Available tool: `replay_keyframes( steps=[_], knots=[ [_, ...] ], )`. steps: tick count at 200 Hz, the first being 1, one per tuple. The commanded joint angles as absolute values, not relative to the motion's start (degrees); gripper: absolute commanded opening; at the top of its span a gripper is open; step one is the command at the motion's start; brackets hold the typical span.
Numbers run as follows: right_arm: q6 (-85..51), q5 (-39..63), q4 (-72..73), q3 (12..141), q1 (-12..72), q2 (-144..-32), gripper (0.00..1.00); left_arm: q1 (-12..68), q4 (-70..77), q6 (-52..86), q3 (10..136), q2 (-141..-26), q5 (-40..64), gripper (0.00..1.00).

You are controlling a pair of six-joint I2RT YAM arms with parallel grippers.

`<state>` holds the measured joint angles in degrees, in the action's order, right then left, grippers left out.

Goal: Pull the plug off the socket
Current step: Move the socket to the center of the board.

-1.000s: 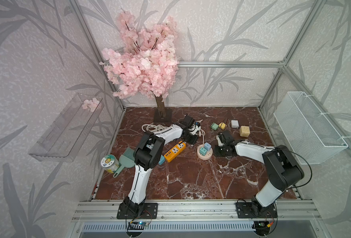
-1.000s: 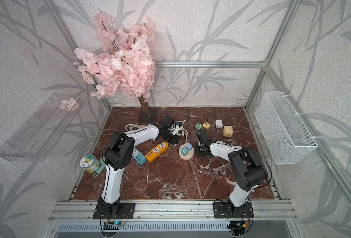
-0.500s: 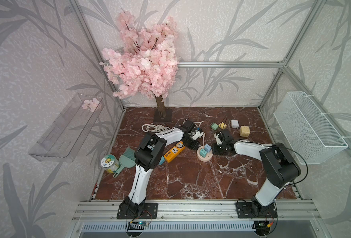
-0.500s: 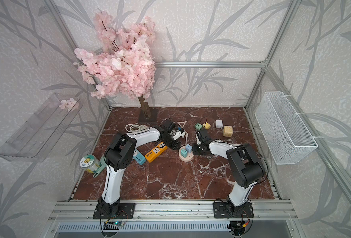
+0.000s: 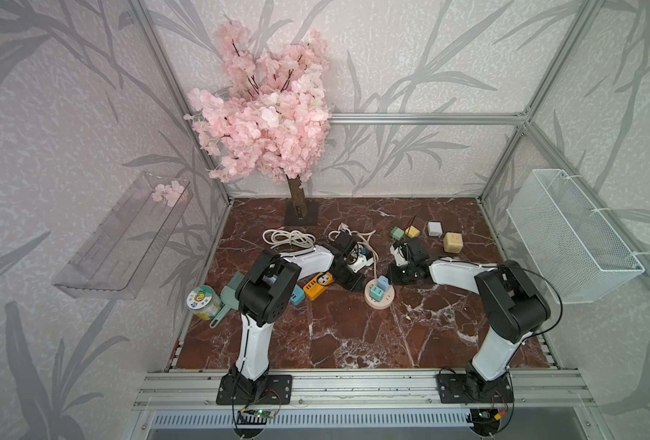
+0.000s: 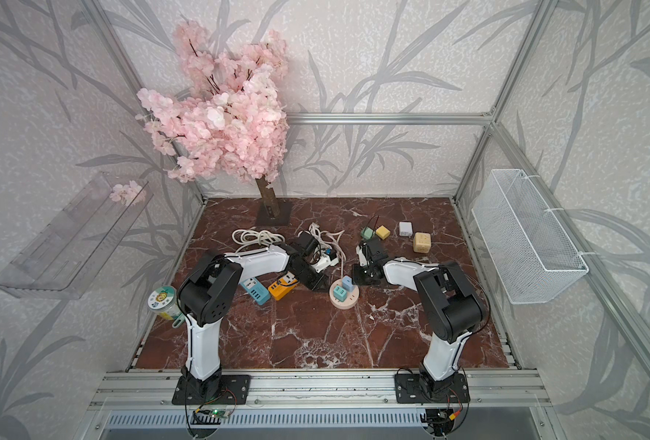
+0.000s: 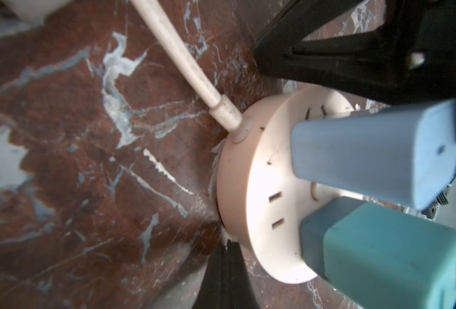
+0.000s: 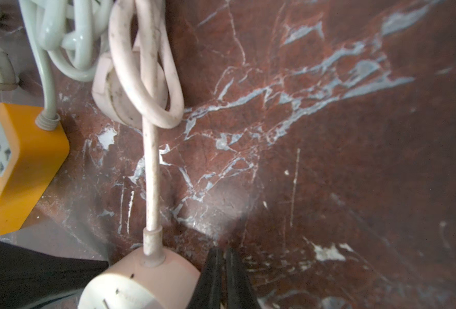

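Observation:
A round pink socket (image 5: 388, 300) (image 6: 350, 303) lies mid-table with its pale cord (image 8: 152, 174) running toward the back. Two plugs stand in it: a light blue plug (image 5: 383, 282) (image 7: 368, 155) and a teal plug (image 5: 376, 293) (image 7: 382, 254). My left gripper (image 5: 354, 282) (image 7: 229, 246) is shut and empty, its tip against the socket's (image 7: 237, 187) left side. On the socket's (image 8: 141, 281) right side, my right gripper (image 5: 395, 276) (image 8: 221, 251) rests low on the table, shut with nothing in it.
An orange power strip (image 5: 317, 285) and a blue one (image 5: 296, 297) lie left of the socket, with coiled white cords (image 5: 289, 238) behind. Coloured cubes (image 5: 453, 242) sit at the back right. A jar (image 5: 201, 303), a brush (image 5: 228, 301) and the blossom tree (image 5: 296, 205) stand at the left.
My left gripper came forward from the white cords to the socket's left side. The right gripper edged left up to the socket's right side. Both stayed shut.

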<state>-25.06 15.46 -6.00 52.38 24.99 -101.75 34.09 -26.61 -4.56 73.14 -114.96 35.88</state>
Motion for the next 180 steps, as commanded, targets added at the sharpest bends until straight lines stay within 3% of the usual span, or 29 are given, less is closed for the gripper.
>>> replay_keyframes(
  steps=[1,44,92,126,162,180],
  knots=[
    [-24.42,15.88,-6.72,50.01,26.50,-101.52,0.10,34.98,-23.91,-4.75,70.77,-111.50,38.01,0.00],
    [-22.99,12.84,-9.39,49.81,26.13,-98.16,0.12,34.92,-23.47,-5.09,69.17,-107.99,35.65,0.00],
    [-22.37,6.49,-15.83,47.43,24.16,-84.36,0.27,34.58,-25.12,-6.67,69.41,-100.68,30.26,0.00],
    [-22.52,3.13,-22.33,45.84,24.21,-72.48,0.30,34.45,-26.63,-6.86,71.00,-96.79,26.66,0.00],
    [-23.69,3.75,-26.70,43.22,25.23,-61.56,0.41,34.44,-30.00,-7.82,75.37,-97.42,25.84,0.00],
    [-25.34,2.69,-28.66,41.74,27.82,-58.65,0.42,34.44,-31.11,-7.82,78.29,-99.61,24.70,0.00]
  ],
)
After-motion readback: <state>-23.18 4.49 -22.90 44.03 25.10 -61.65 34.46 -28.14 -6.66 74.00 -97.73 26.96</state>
